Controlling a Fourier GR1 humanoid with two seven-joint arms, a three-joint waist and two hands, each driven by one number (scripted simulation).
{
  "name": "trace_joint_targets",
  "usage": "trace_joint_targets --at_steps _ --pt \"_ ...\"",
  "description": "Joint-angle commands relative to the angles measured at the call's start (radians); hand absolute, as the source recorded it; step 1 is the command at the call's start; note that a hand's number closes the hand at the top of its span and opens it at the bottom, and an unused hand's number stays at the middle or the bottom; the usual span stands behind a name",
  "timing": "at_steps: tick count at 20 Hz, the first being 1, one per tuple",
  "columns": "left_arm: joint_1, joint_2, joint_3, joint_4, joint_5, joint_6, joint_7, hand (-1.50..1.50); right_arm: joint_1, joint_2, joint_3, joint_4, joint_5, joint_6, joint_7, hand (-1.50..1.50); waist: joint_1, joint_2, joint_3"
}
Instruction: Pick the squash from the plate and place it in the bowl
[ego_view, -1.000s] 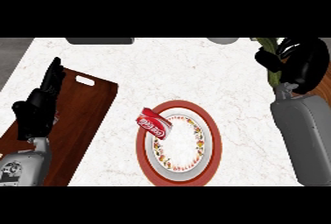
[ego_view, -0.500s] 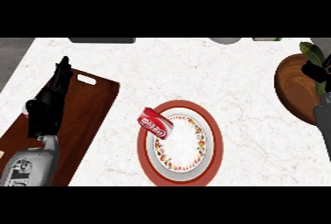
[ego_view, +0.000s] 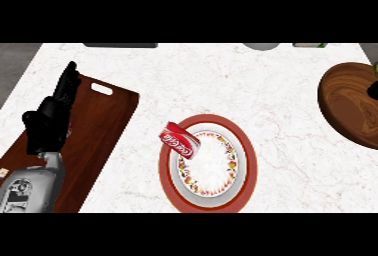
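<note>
A white marbled table (ego_view: 221, 85) is seen from steeply above. Near its middle sits a round plate (ego_view: 247, 155) with a red rim, a white centre and a ring of small orange and red motifs. On the plate's upper left edge lies a red soda can (ego_view: 179, 140) with white lettering, tipped on its side and angled from upper left to lower right, partly overhanging the rim.

To the left of the plate lies a dark reddish-brown wooden cutting board (ego_view: 103, 130) with a handle slot at its top end. Over this board the robot's left hand (ego_view: 52, 117) rests, black, its fingers straight and held together, pointing up and away toward the table's far edge. It touches nothing that I can make out. Its grey forearm (ego_view: 29, 187) enters from the lower left corner.

Far to the right of the plate, at the table's right edge, is a dark wooden bowl (ego_view: 351, 107), only partly in view. At the bowl's right side a small dark shape shows against the frame edge; it is a fingertip of the right hand. The rest of the right hand does not show.

No squash can be made out on the plate, and whether it lies in the bowl cannot be told.

Beyond the plate, along the table's far edge, sit a dark flat object (ego_view: 120, 45) and a small grey rounded object (ego_view: 262, 46).
</note>
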Motion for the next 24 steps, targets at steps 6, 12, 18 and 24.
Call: trace_joint_targets --at_steps 6,12,18,24 --pt "0.01 -0.043 -0.022 0.021 -0.024 0.03 -0.028 0.0 -0.051 -0.016 -0.184 0.198 -0.277 0.117 -0.416 -1.5 0.006 0.005 0.002" --pt "-0.022 0.016 0.025 0.038 0.003 -0.021 -0.021 0.0 -0.056 0.009 -0.299 0.239 -0.392 0.042 -0.638 -1.5 0.002 0.003 0.001" --pt "0.063 -0.03 -0.003 0.008 -0.024 0.009 -0.055 0.0 -0.013 -0.087 -0.358 0.2 -0.505 0.223 -0.664 -1.5 -0.025 -0.01 -0.002" --pt "-0.01 -0.001 0.034 -0.004 -0.027 0.01 0.062 0.0 0.189 -0.014 -0.38 -0.03 -0.626 0.346 -0.661 -1.5 -0.054 -0.02 -0.005"
